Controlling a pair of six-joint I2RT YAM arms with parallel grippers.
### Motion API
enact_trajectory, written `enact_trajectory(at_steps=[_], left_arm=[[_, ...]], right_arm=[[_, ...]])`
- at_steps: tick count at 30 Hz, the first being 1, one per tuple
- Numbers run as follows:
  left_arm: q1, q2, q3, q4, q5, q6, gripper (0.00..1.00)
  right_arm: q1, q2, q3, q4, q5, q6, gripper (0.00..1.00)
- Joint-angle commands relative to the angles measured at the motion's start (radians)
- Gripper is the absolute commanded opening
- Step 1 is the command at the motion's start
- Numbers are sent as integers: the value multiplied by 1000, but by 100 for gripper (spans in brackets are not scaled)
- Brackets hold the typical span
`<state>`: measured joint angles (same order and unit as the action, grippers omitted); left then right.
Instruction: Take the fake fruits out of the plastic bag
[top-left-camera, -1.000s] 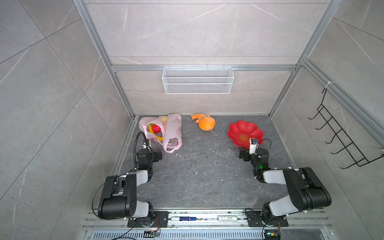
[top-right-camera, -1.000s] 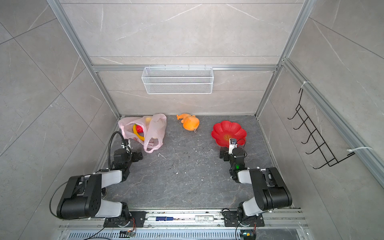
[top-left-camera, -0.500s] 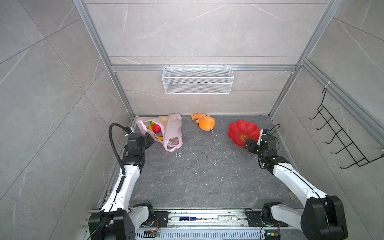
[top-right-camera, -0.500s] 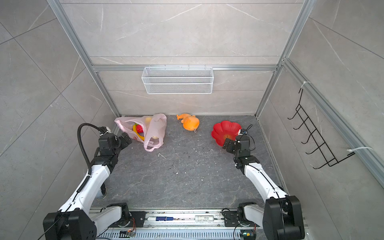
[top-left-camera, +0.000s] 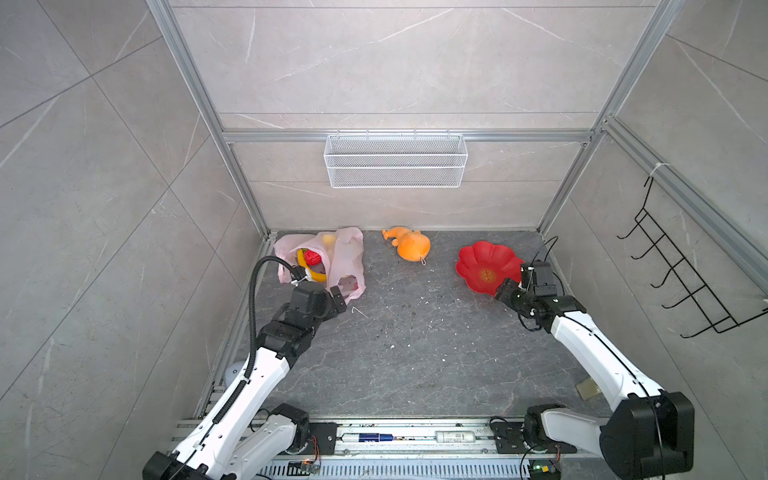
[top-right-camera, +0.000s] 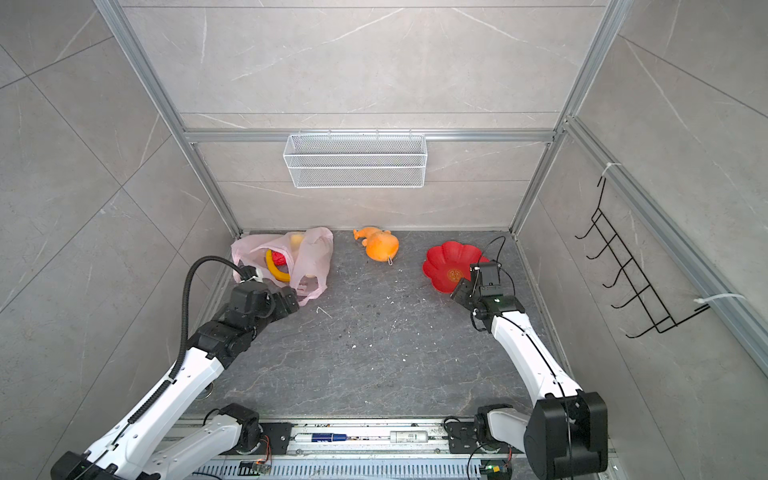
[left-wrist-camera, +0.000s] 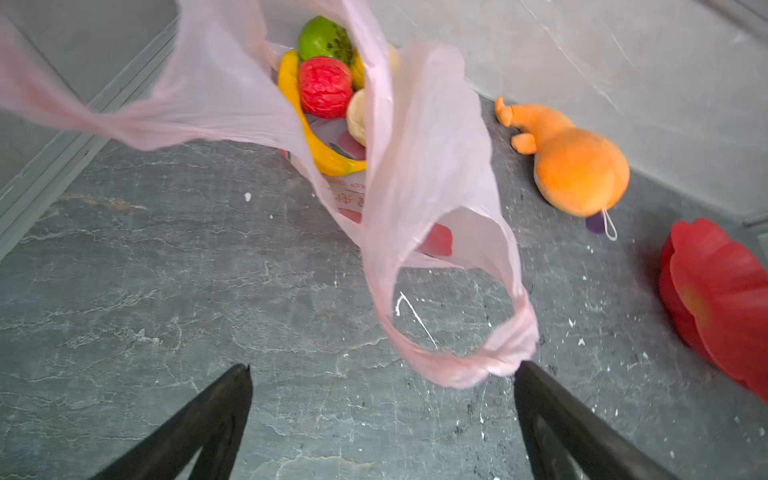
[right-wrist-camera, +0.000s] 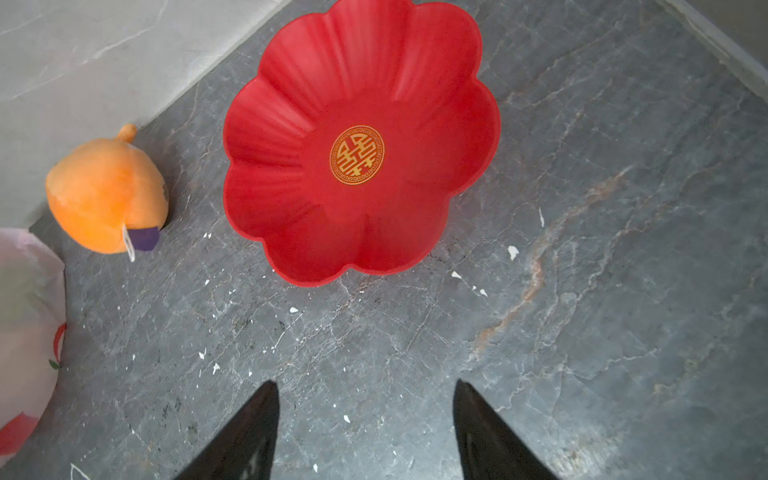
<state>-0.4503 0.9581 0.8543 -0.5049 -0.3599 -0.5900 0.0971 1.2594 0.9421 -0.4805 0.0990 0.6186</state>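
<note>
Entry, left gripper (left-wrist-camera: 382, 365): jaws fully apart, nothing between them; a second ago this arm was folded back by the front rail, now it is stretched out to the near end of the plastic bag (top-left-camera: 345, 257).

Entry, handle loop (left-wrist-camera: 457, 365): sticking up from the bag just at the tip of one of my left fingers (touching or a hair short, I cannot tell).

Entry, fake fruits: banana (left-wrist-camera: 316, 145), red ball (left-wrist-camera: 324, 87), green ball (left-wrist-camera: 322, 39) and a beige lump (left-wrist-camera: 357, 118), all inside the bag's open mouth; none out on the table; the bag sits in the far left corner as before.

Entry, right gripper (right-wrist-camera: 365, 382): jaws apart, empty; this arm has also unfolded and now hangs over the table just short of the red plate (right-wrist-camera: 357, 70).

Entry, orange plush toy (top-left-camera: 409, 245): between bag and plate, unmoved; not my concern.

Assessment: only the arms have changed, so no fruit is out yet; the reach is still under way, and I judge the next step is to pinch the loop so the thin bag holds steady.
</note>
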Motion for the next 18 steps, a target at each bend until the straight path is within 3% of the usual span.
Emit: enact_trajectory(at_steps=[1,8,18], left_arm=[[-96,21,89,-114,-177,-41,100],[-297,110,205,-161,-346,-37,100],[-462,303,373,-165,-499,-16,100]], right_arm=[[-36,56,61,-70,38,39,66],[-200,163,98,-33,-91,2,60],[-310,372,128,131,-272,-60,56]])
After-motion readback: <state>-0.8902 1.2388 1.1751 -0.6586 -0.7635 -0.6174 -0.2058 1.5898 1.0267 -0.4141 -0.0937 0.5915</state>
